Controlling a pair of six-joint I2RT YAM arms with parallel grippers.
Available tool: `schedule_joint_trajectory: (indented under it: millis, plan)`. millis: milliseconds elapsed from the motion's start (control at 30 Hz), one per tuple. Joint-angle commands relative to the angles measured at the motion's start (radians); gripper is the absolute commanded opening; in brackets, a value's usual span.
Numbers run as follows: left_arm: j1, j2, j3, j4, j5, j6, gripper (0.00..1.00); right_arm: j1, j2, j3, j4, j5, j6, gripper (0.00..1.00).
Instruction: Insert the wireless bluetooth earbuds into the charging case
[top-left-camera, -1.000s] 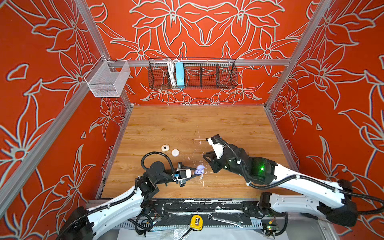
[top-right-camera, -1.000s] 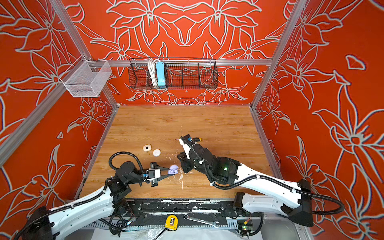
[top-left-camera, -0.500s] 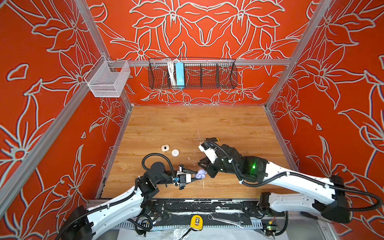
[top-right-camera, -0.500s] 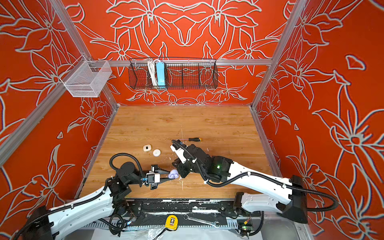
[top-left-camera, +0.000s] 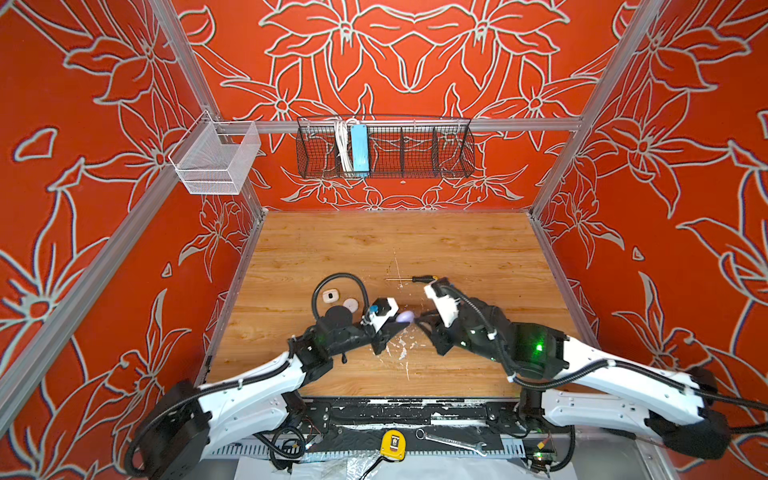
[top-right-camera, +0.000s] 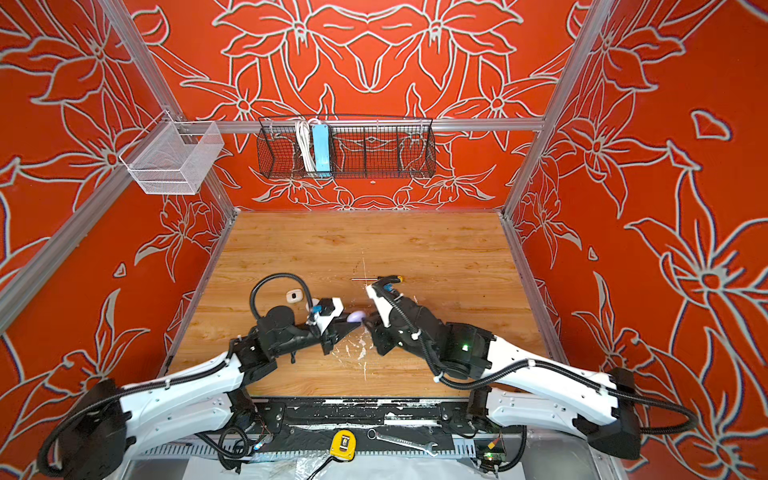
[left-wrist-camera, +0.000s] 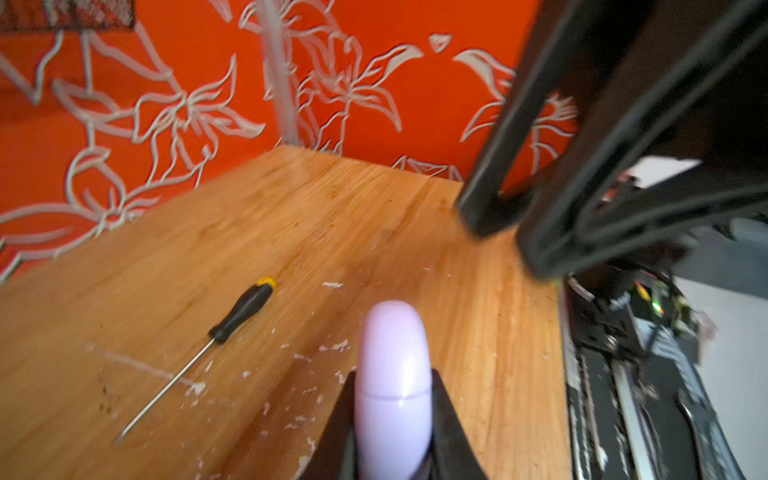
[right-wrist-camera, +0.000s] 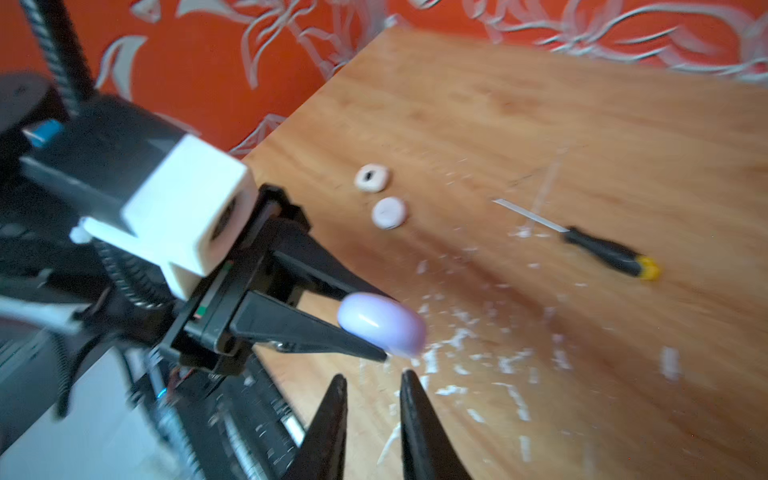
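At 9 o'clock from centre of table (top-left-camera: 478, 257), two white pieces (top-left-camera: 331, 296), too small to identify; at centre, left gripper (top-left-camera: 397, 322) clamped on lilac charging case (left-wrist-camera: 392, 374); at 3 o'clock of it, right gripper (right-wrist-camera: 374, 377) empty, jaws slightly parted. Advised: keep case steady, meet lid edge slowly and squarely, avoid levering it from the clamp. Shut lid seam legible in left wrist view only; right jaw gap in right wrist view, not in top views.
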Motion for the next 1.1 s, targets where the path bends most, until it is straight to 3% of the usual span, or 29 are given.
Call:
schedule_joint_trajectory:
  millis: [0, 67, 133, 167, 300, 533, 600, 700, 733, 767, 800, 867, 900, 1000, 1067]
  plan:
    - [-0.002, 0.194, 0.017, -0.019, -0.197, -0.516, 0.0, -0.09, -0.111, -0.026, -0.072, 0.35, 0.085, 0.44]
    - [-0.015, 0.336, -0.004, 0.032, -0.283, -0.748, 0.0, -0.163, -0.153, -0.015, -0.079, 0.445, 0.078, 0.49]
    - [-0.021, 0.448, 0.016, 0.013, -0.336, -0.884, 0.0, -0.224, -0.169, -0.014, -0.047, 0.519, 0.035, 0.6]
    - [-0.027, 0.496, 0.033, 0.015, -0.34, -0.906, 0.0, -0.26, -0.168, -0.01, -0.046, 0.547, 0.022, 0.64]
    - [-0.084, 0.558, 0.076, -0.019, -0.43, -0.953, 0.0, -0.4, -0.144, -0.038, -0.014, 0.574, -0.025, 0.64]
    - [-0.101, 0.576, 0.114, -0.17, -0.493, -1.087, 0.0, -0.673, -0.074, -0.223, 0.161, 0.489, -0.04, 0.64]
    - [-0.101, 0.571, 0.124, -0.208, -0.502, -1.093, 0.13, -0.735, -0.047, -0.29, 0.256, 0.511, -0.088, 0.64]
    - [-0.101, 0.521, 0.164, -0.347, -0.559, -1.093, 0.56, -0.795, -0.015, -0.387, 0.418, 0.595, -0.209, 0.64]
    - [-0.101, 0.49, 0.185, -0.418, -0.593, -1.078, 0.66, -0.815, -0.006, -0.416, 0.472, 0.607, -0.259, 0.65]
    - [-0.101, 0.456, 0.201, -0.472, -0.625, -1.056, 0.69, -0.833, -0.001, -0.433, 0.498, 0.614, -0.272, 0.66]
    - [-0.101, 0.414, 0.222, -0.535, -0.672, -1.028, 0.74, -0.853, 0.004, -0.447, 0.505, 0.615, -0.248, 0.68]
    - [-0.095, 0.317, 0.256, -0.662, -0.779, -0.994, 0.96, -0.891, 0.021, -0.494, 0.592, 0.526, -0.283, 0.73]
    - [-0.078, 0.262, 0.267, -0.711, -0.819, -0.965, 1.0, -0.9, 0.041, -0.523, 0.655, 0.493, -0.312, 0.77]
    - [0.017, 0.074, 0.266, -0.787, -0.862, -0.833, 0.98, -0.934, 0.129, -0.572, 0.785, 0.405, -0.327, 0.98]
    - [0.11, -0.07, 0.235, -0.799, -0.864, -0.717, 0.97, -0.957, 0.203, -0.592, 0.882, 0.32, -0.362, 0.98]
